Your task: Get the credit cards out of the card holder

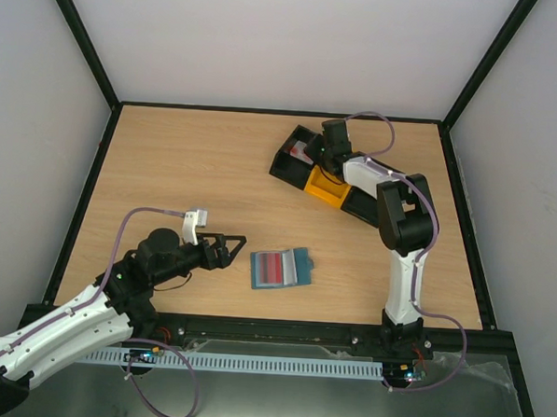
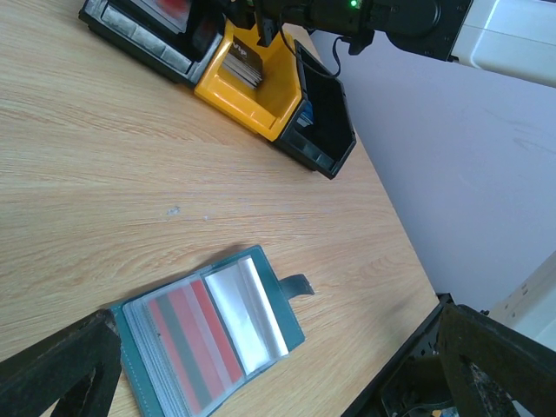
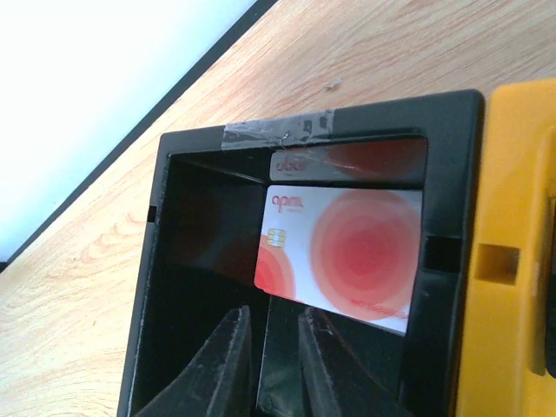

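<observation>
The card holder (image 1: 280, 268) lies open on the table, teal-blue, its tab to the right. Through its clear pockets (image 2: 195, 339) a red and grey striped face shows. My left gripper (image 1: 232, 248) hovers just left of it, open wide, with the holder (image 2: 208, 334) between and beyond its dark fingers (image 2: 61, 373). My right gripper (image 3: 274, 347) hangs over the tray's black end bin, its fingers a narrow gap apart and holding nothing. A white credit card with red circles (image 3: 347, 256) lies in that bin just past the fingertips. A dark card (image 2: 246, 62) stands in the yellow bin.
The black-and-yellow three-bin tray (image 1: 325, 185) sits at the back right of the table, under my right arm. Grey tape (image 3: 278, 130) patches the black bin's far rim. The black frame rail (image 1: 281, 332) runs along the near edge.
</observation>
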Robot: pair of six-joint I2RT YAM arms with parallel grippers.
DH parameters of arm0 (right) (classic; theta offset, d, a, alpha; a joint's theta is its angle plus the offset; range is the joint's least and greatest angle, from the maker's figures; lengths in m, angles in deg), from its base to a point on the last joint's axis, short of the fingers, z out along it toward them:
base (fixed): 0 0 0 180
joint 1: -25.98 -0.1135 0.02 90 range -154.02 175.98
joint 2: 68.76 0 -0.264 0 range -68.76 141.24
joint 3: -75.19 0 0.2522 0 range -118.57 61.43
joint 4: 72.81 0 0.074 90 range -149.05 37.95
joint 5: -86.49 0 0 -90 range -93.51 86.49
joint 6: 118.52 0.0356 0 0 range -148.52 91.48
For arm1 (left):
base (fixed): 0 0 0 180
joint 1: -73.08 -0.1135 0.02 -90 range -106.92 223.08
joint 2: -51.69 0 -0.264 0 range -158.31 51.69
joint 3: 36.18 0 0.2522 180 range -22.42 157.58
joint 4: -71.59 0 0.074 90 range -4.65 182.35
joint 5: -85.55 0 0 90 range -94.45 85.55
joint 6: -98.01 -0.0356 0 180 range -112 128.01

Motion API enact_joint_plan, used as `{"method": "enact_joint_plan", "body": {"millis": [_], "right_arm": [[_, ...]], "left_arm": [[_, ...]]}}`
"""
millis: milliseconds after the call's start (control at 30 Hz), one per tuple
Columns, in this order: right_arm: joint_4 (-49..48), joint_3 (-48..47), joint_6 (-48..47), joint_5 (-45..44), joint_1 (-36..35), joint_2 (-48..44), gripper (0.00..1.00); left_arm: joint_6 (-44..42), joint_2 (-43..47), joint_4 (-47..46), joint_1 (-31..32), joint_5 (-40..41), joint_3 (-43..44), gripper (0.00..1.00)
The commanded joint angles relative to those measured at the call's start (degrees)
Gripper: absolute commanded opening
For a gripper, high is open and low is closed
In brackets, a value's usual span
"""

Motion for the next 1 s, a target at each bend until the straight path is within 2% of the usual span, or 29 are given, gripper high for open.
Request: {"method": "enact_joint_plan", "body": {"millis": [0, 133, 467, 633, 967], "right_arm": [[4.3, -1.2, -0.6, -3.0, 0.4, -0.3, 0.19], [5.1, -1.0, -1.0, -4.1, 0.4, -1.7, 0.26], [8.3, 1.1, -3.9, -0.9, 0.4, -9.1, 0.27], [8.2, 8.1, -5.3, 1.1, 0.3, -16.1, 0.27], [7.7, 27.9, -8.6, 3.1, -2.2, -36.6, 0.28]], "left_arm": [[0.2, 0.5, 0.7, -0.3, 0.4, 1.5, 1.0], [0.4, 0.7, 1.2, -0.3, 0.3, 1.4, 1.0], [1.5, 0.4, 2.9, -0.3, 0.4, 0.6, 1.0], [2.4, -0.7, 2.6, -0.3, -0.7, -0.1, 1.0], [3.7, -4.3, 0.5, -0.2, -3.7, -2.0, 1.0]]}}
